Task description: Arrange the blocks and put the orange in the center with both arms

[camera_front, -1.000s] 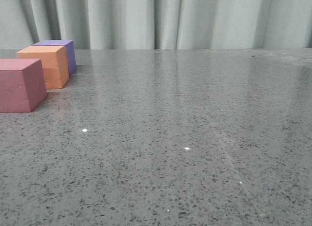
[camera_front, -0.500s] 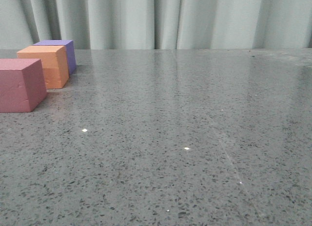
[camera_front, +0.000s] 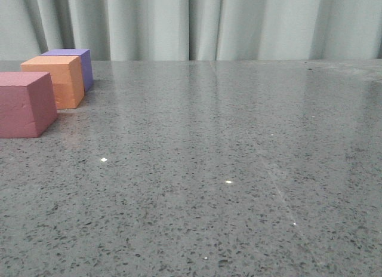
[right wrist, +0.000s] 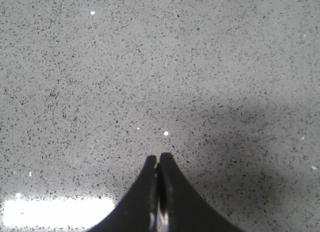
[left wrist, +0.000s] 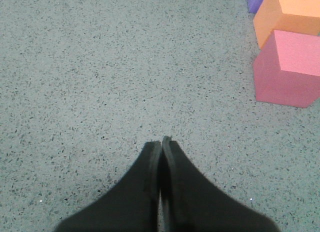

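Speckled table [camera_front: 239, 169], orange cube [left wrist: 292, 17] well off L gripper [left wrist: 161, 142], both grippers closed, empty.

blocks: 3 | pink-red block [camera_front: 22, 104]: 1 | orange block [camera_front: 55, 80]: 1 | purple block [camera_front: 76, 61]: 1 | left tool [left wrist: 161, 144]: 1 | right tool [right wrist: 158, 159]: 1 | desk [camera_front: 227, 169]: 1

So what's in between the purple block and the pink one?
The orange block sits between the purple block and the pink block. The front view shows this best; the three form a close row.
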Controlling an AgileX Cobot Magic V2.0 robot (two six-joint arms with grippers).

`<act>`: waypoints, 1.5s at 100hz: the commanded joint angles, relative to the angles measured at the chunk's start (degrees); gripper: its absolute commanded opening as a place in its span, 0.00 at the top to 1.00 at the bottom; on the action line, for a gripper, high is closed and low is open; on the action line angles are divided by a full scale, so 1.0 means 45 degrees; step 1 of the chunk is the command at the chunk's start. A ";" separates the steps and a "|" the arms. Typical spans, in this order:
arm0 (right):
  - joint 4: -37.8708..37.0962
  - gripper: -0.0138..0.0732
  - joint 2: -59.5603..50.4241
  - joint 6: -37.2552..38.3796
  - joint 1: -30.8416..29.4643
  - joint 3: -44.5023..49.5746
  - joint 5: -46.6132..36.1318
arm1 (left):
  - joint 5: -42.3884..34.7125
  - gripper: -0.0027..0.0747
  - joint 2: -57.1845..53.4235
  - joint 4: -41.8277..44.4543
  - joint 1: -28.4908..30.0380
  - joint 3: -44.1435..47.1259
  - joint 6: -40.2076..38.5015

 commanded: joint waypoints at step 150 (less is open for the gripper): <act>-0.0051 0.92 -0.0046 -0.0108 0.0017 -0.0292 -0.0586 | -1.4108 0.99 -0.5392 -0.3572 0.2126 0.9021 0.5134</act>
